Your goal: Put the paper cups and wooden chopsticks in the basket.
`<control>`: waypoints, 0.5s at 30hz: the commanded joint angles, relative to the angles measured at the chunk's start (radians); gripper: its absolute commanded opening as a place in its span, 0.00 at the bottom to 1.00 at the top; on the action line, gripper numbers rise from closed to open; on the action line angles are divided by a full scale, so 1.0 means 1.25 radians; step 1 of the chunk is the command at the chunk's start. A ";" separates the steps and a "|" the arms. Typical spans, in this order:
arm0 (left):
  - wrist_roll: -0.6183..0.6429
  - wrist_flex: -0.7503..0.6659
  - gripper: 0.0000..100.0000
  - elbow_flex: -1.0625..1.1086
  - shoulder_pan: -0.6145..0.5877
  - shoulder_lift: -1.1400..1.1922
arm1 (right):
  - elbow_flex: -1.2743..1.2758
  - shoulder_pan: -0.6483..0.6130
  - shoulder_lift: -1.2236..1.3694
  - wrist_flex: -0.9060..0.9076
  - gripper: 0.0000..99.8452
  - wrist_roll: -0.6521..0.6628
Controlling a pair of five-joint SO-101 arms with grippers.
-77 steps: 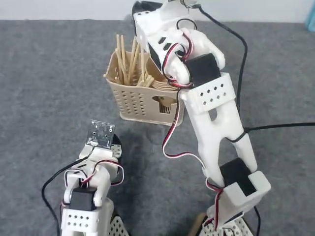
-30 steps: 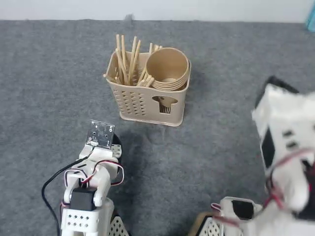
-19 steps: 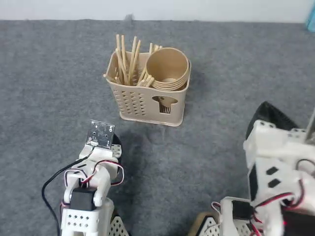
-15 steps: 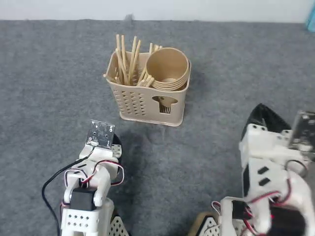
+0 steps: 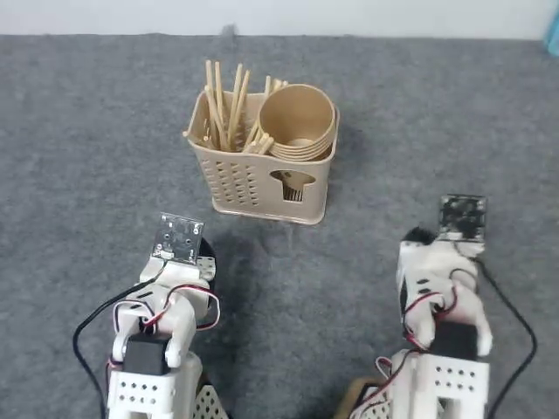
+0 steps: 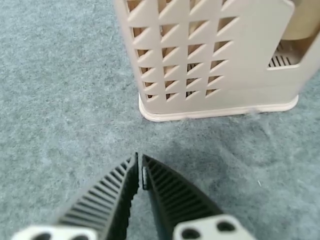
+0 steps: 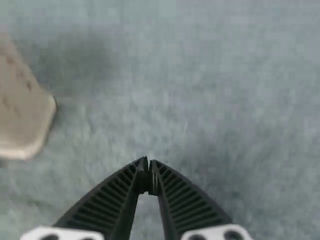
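Observation:
A beige plastic basket [image 5: 262,179] stands on the grey carpet at the middle back. Several wooden chopsticks [image 5: 229,106] stand upright in its left half, and nested paper cups [image 5: 298,122] sit in its right half. The left arm [image 5: 166,301] is folded low at the front left; its gripper [image 6: 139,165] is shut and empty just above the carpet, short of the basket's perforated wall [image 6: 200,65]. The right arm [image 5: 441,292] is folded at the front right; its gripper [image 7: 148,170] is shut and empty over bare carpet, with a basket corner [image 7: 25,120] off to one side.
Grey carpet [image 5: 105,157] covers the whole table, with open room on both sides of the basket. A pale wall strip [image 5: 279,17] runs along the far edge. Cables [image 5: 87,336] trail by the arms' bases.
The right arm has drawn back from over the basket, swung down to the front right and folded into its low pose. The left arm has not moved.

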 commanded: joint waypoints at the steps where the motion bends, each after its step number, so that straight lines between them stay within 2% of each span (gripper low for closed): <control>1: -0.006 0.001 0.01 -0.004 0.001 -0.011 | 0.060 0.002 -0.015 -0.020 0.01 0.055; 8: -0.002 0.006 0.01 -0.004 0.001 -0.007 | 0.149 -0.001 -0.015 -0.003 0.01 0.093; 15: -0.001 0.099 0.01 -0.004 0.001 -0.011 | 0.172 -0.001 -0.015 -0.004 0.01 0.088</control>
